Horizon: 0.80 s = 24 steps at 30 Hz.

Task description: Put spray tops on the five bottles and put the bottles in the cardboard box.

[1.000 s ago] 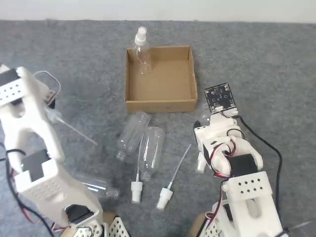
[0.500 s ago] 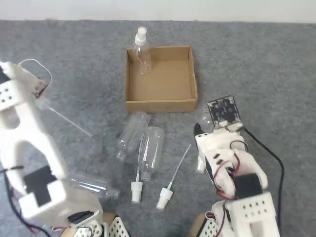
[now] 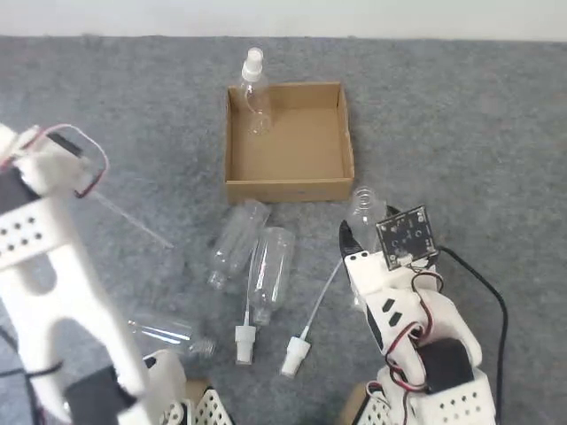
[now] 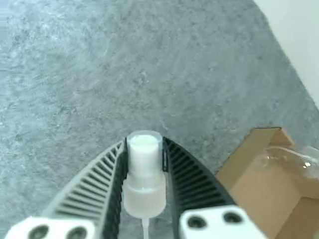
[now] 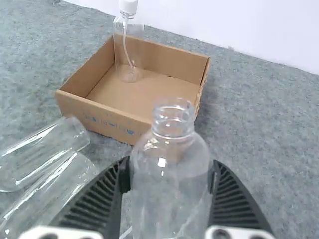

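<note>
An uncapped bottle (image 5: 169, 144) sits upright, clamped in the right claw (image 5: 169, 173), just beside the cardboard box (image 3: 288, 189). A capped bottle (image 3: 254, 93) stands in the box's corner. The left claw (image 4: 144, 145) is clamped on a spray top (image 4: 144, 181).

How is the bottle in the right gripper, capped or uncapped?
Uncapped: the bottle in the right gripper shows a bare, open neck with nothing screwed on.

illegible print on cardboard box (image 5: 75, 102)

bottle (image 5: 169, 169): clear glossy plastic | spray top (image 4: 143, 172): matt plastic | box (image 5: 97, 117): matt cardboard
</note>
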{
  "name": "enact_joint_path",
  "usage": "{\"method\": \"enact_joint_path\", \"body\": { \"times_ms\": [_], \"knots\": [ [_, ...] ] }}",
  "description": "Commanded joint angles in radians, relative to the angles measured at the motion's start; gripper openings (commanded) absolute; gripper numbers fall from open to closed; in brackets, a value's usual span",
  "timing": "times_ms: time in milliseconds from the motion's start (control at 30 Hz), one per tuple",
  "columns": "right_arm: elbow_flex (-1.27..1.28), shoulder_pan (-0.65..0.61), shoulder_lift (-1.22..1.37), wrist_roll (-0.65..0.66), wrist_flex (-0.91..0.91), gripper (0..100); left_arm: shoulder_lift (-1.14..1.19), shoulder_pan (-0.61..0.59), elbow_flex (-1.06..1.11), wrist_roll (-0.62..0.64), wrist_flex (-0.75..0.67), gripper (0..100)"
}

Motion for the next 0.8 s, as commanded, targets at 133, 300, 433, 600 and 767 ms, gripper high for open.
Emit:
{"method": "enact_joint_path", "body": {
  "times_ms": [133,300,433,600,767],
  "knots": [
    [-0.002,-0.03,-0.025,0.014,-0.002,12.5,-0.23,0.049,0.18,0.095,-0.201,1],
    [0.0,-0.074,-0.025,0.014,-0.001,12.5,-0.304,0.049,0.239,0.097,-0.245,1],
    [0.009,-0.107,-0.025,0.014,-0.002,12.5,-0.354,0.054,0.243,0.097,-0.244,1],
    [0.055,-0.163,-0.025,0.014,-0.056,12.5,-0.433,0.124,0.243,0.1,-0.242,1],
    [0.081,-0.196,-0.025,0.014,-0.09,12.5,-0.499,0.173,0.243,0.172,-0.244,1]
  ]
}}
